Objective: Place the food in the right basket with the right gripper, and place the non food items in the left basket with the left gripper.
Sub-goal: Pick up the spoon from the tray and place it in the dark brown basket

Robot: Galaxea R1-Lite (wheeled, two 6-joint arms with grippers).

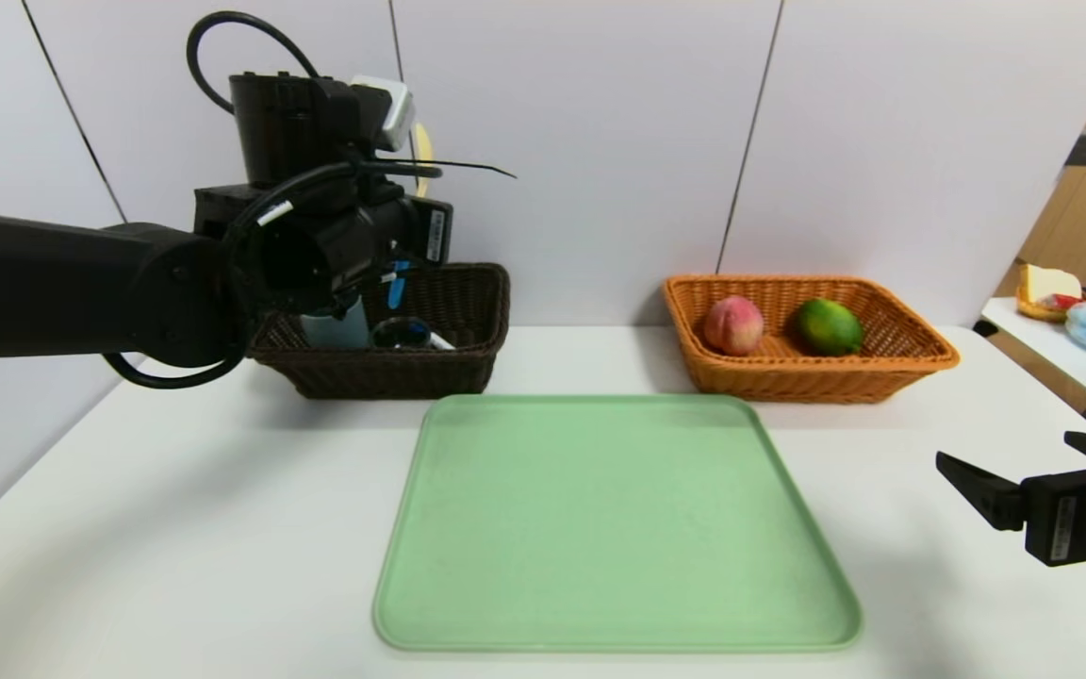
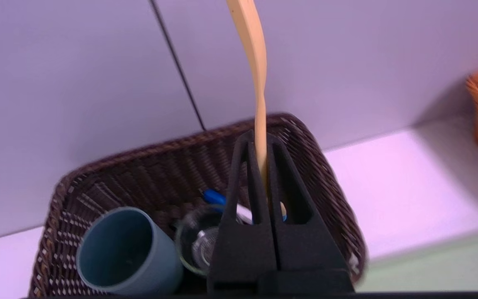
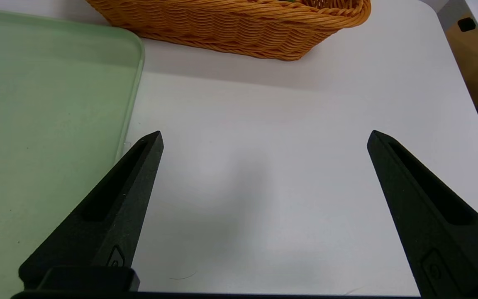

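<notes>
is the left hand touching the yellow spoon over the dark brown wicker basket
Touching. The left wrist view shows the left hand shut on the yellow spoon, its black fingers pressing both sides, above the dark brown wicker basket.

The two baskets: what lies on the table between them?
Nothing: in the head view the white table is bare between the dark brown basket and the orange-tan basket; the green tray lies nearer the robot.

The left gripper (image 2: 264,145) is raised high on its outstretched arm, fingers (image 2: 241,187) pressed together on a thin handle. The right gripper (image 3: 264,137) sits low at the right, fingers (image 3: 131,178) spread wide apart.
</notes>
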